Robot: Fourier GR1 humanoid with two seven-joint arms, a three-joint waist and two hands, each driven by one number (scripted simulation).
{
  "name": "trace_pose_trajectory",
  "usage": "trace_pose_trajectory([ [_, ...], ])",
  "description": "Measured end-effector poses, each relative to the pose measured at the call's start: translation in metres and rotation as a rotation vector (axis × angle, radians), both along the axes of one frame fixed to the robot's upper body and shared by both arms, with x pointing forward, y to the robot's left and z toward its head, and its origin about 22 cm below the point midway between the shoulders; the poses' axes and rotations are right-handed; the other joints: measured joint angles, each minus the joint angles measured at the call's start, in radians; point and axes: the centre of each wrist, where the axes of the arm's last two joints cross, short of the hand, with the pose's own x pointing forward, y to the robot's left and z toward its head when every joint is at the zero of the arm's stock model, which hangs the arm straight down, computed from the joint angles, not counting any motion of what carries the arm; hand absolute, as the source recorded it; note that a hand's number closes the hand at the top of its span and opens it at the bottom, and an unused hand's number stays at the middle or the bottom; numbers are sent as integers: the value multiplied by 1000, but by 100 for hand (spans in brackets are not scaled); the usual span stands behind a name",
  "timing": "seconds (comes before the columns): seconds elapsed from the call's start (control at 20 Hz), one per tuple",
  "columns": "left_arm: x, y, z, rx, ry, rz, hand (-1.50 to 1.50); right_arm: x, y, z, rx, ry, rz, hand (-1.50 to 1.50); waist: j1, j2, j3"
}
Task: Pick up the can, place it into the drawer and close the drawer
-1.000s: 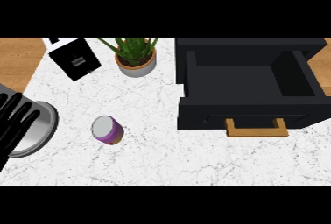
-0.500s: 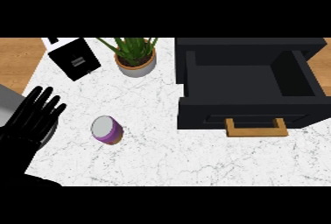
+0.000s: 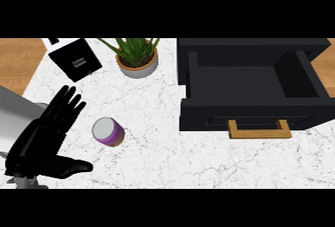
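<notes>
On the white counter (image 3: 196,159), the left hand (image 3: 40,139) spreads beside the can (image 3: 108,131).

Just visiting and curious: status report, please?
Left hand open beside can, not holding it. Right hand out of view. Can on counter, drawer open. Nothing between them.

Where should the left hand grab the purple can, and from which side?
Probably round the purple side wall of the can, below its grey top, coming from the view's left. The open left hand is beside it there, thumb spread, and the round body suits a wrap between thumb and fingers.
</notes>
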Motion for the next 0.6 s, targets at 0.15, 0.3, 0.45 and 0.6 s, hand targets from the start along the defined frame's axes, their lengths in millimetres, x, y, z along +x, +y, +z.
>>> trace_pose_trajectory([
  [0.15, 7, -6, -18, 20, 2, 12, -150, -5, 1, 0, 2, 2, 3, -150, -1, 0, 0],
  [0.3, 6, -4, -37, 31, 12, 24, -150, -5, -2, 0, -2, -3, -1, -150, 1, 0, 0],
  [0.45, 4, -2, -54, 40, 26, 48, -150, -9, -4, 3, 0, -6, -6, -150, 1, 0, 0],
  [0.6, 11, 1, -71, 48, 29, 76, -150, -13, -3, 4, -1, -7, -2, -150, 0, 0, -1],
])
